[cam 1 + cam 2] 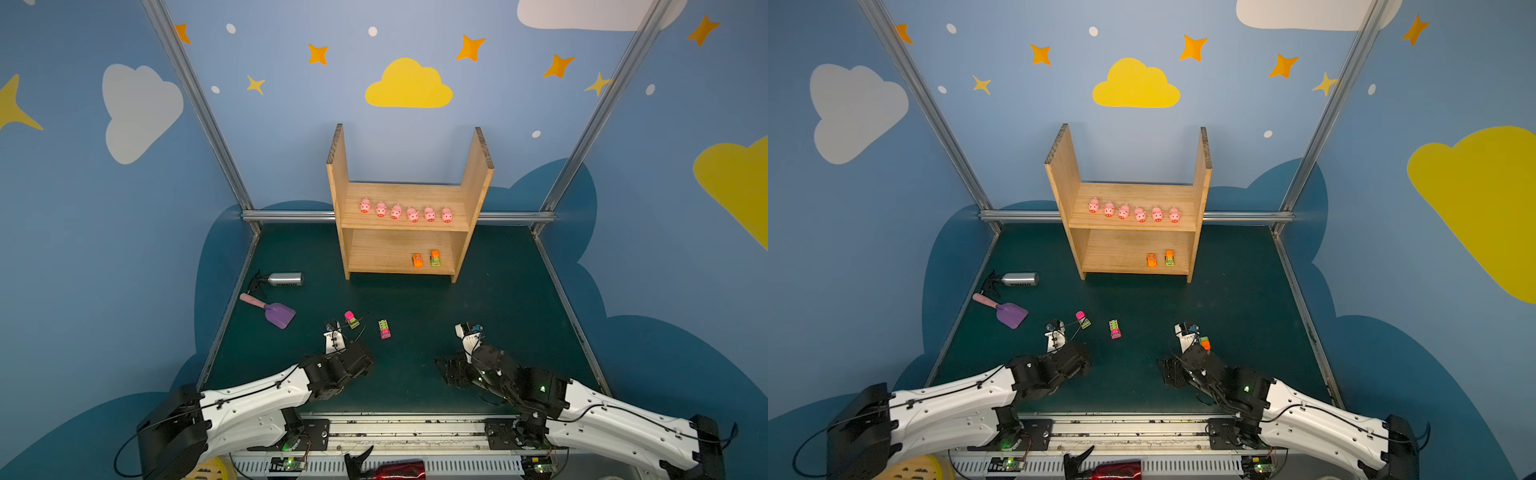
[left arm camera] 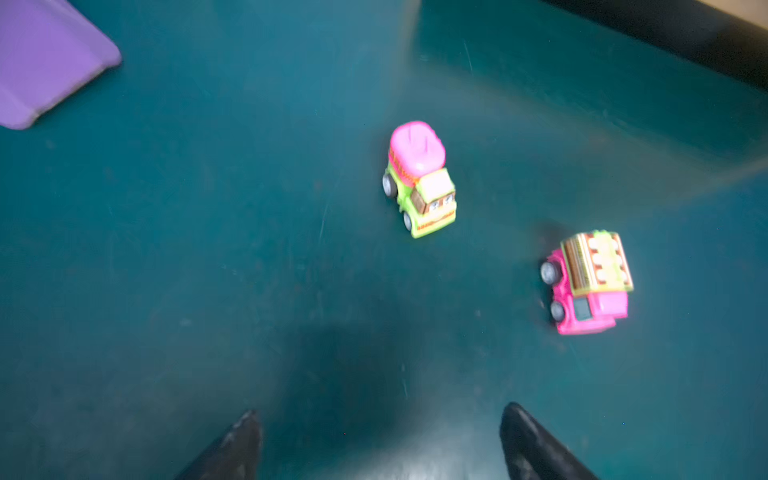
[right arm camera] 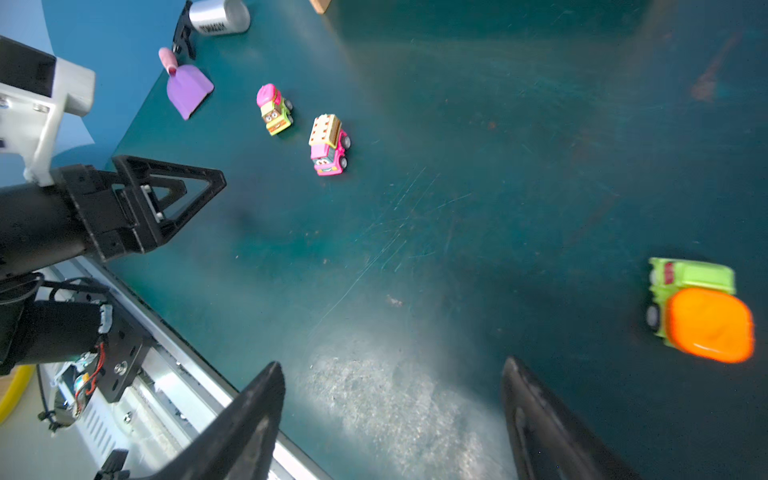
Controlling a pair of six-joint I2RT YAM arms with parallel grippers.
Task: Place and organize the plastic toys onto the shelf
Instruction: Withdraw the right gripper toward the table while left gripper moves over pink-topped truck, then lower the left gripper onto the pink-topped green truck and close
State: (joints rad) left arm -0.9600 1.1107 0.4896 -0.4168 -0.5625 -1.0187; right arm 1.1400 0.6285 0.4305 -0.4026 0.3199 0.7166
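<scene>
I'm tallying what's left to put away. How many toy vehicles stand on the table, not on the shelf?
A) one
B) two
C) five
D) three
D: the green truck with the pink drum, the pink truck and the green truck with the orange drum stand on the table; only the orange car and the orange-topped truck are on the shelf.

walls (image 1: 291,124): blue, cloud and star decals | frame posts (image 1: 195,95): aluminium | tabletop (image 1: 498,299): dark teal, scratched
</scene>
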